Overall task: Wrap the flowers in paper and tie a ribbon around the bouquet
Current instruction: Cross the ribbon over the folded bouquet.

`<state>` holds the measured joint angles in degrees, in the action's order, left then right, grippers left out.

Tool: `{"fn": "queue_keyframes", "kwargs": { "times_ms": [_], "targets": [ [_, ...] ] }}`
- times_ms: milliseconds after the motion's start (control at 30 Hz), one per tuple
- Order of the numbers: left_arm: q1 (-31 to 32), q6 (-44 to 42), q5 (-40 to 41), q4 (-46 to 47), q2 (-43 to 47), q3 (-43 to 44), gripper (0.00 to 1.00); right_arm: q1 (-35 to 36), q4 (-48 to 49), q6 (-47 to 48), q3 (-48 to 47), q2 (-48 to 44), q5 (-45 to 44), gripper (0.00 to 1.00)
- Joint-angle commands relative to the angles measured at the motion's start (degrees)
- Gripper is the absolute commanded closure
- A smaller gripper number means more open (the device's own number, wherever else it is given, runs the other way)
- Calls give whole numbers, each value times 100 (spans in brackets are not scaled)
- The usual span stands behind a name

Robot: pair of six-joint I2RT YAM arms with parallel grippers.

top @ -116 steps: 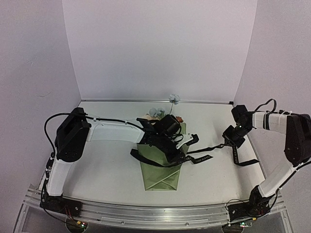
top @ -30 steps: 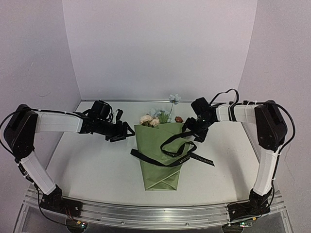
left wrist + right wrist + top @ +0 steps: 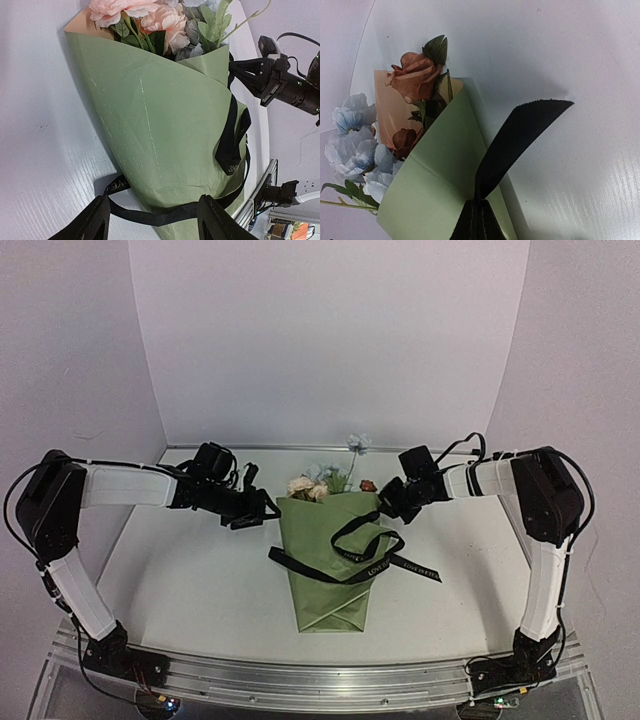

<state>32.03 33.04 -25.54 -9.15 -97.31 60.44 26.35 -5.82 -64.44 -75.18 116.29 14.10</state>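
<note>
One bouquet (image 3: 330, 560) lay on the table (image 3: 180, 580), one ribbon (image 3: 410, 565) looped across it. Two hands flanked its far end: the left hand (image 3: 257, 516) gaped apart, the right hand (image 3: 387, 503) pinched the ribbon.

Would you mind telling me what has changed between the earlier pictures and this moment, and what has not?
The left gripper lifted off the olive-green paper bouquet cone and drew back to its left, jaws open. The right gripper swung in from the far right and has just shut on the long black printed ribbon at the cone's upper right edge. The bouquet stayed in place.
</note>
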Motion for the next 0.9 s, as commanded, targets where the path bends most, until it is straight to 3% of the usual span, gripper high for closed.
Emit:
{"fn": "queue_keyframes", "kwargs": {
  "times_ms": [0,433,667,867],
  "targets": [
    [-23,-51,-79,7,-62,246,39,-3,13,196,50,-311,28,100],
    [-109,105,-34,19,52,-139,42,301,-1332,1593,-935,-1169,1040,100],
    [-112,90,-90,-66,49,-236,43,741,-1810,1688,-1467,-1076,2733,100],
    [-118,59,-161,-149,29,-234,44,1353,-2460,2403,-1654,-1191,3788,100]
  ]
}}
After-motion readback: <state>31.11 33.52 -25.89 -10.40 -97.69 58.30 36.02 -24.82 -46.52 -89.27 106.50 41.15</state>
